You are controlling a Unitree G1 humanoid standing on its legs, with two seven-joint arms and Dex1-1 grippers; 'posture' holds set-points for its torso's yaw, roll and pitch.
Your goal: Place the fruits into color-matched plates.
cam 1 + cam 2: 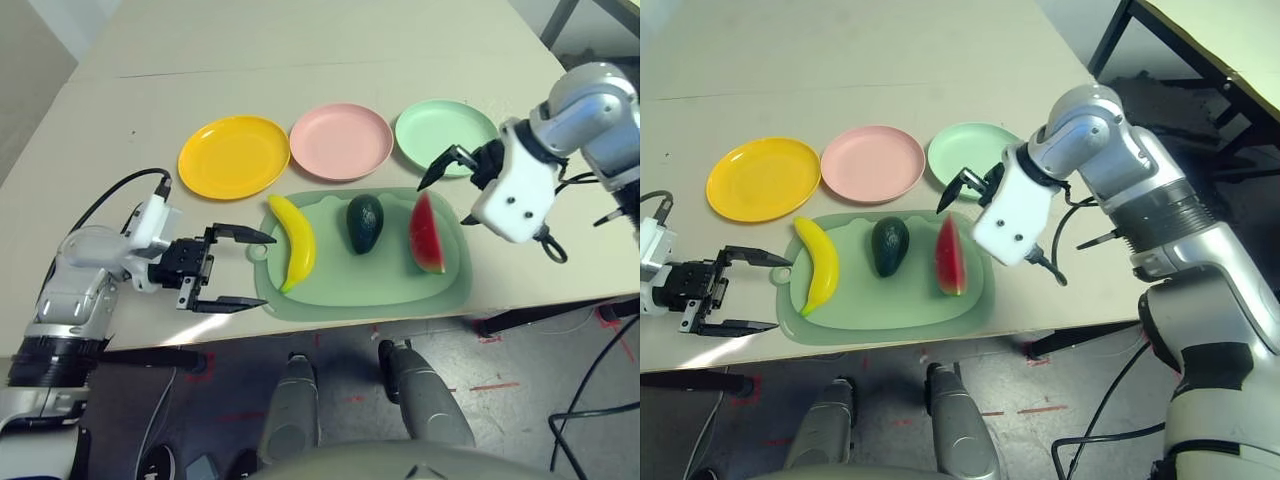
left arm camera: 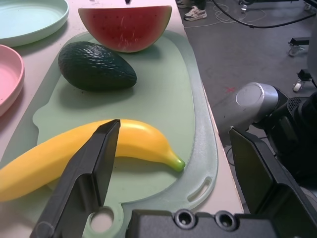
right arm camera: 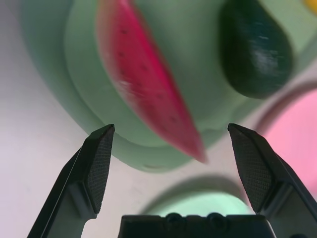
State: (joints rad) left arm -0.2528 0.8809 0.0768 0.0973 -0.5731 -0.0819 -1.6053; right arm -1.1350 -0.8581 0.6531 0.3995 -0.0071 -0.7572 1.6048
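Fruits are all on the mat (image 1: pixel 440 290) by the tabletop's near edge: banana (image 1: pixel 296 243), avocado (image 1: pixel 365 222), watermelon (image 1: pixel 426 234). Yellow plate (image 1: pixel 233 156), pink plate (image 1: pixel 341 141) and green plate (image 1: pixel 443 131) behind are empty, so nothing's done. Left gripper (image 1: pixel 240 270) and right gripper (image 1: pixel 462 168) have fingers open, empty. Left wrist view shows the mat's handle slot.

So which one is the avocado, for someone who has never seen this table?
Find the green mat near the table's front edge, below the three plates. Three toy fruits lie on it; the avocado is the middle one, dark green and egg-shaped, between the yellow banana and red watermelon wedge.
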